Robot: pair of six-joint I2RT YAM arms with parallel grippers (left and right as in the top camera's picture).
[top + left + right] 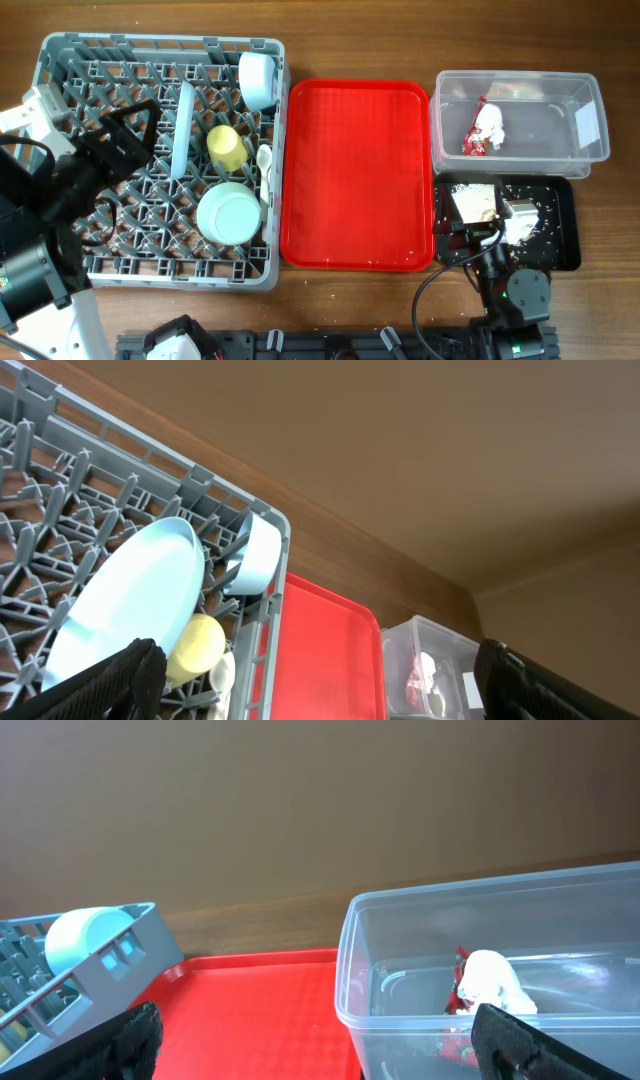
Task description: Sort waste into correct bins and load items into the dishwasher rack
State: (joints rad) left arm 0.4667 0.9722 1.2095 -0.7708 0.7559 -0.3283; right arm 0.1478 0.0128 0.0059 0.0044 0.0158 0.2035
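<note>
1. With the sorting judged all but finished, the grey dishwasher rack (60,50) holds the upright light blue plate (183,130), yellow-green cup (228,148), pale green bowl (230,212), light blue bowl (258,80) and white cutlery (265,160). Fork and spoon cannot be told apart.
2. The red wrapper (470,140) and white tissue (490,125) lie together in the clear tub (520,78). Whitish food scraps (475,205) sit in the black tray (565,210). The red tray (355,175) between rack and bins is bare.
3. The left gripper (320,660), above the rack, and the right gripper (318,1020), near the black tray, both have fingers spread wide and hold nothing.
4. By these views, nothing seems left to move.
5. The tub's white label (587,122) shows no readable writing, and no brands are visible.
</note>
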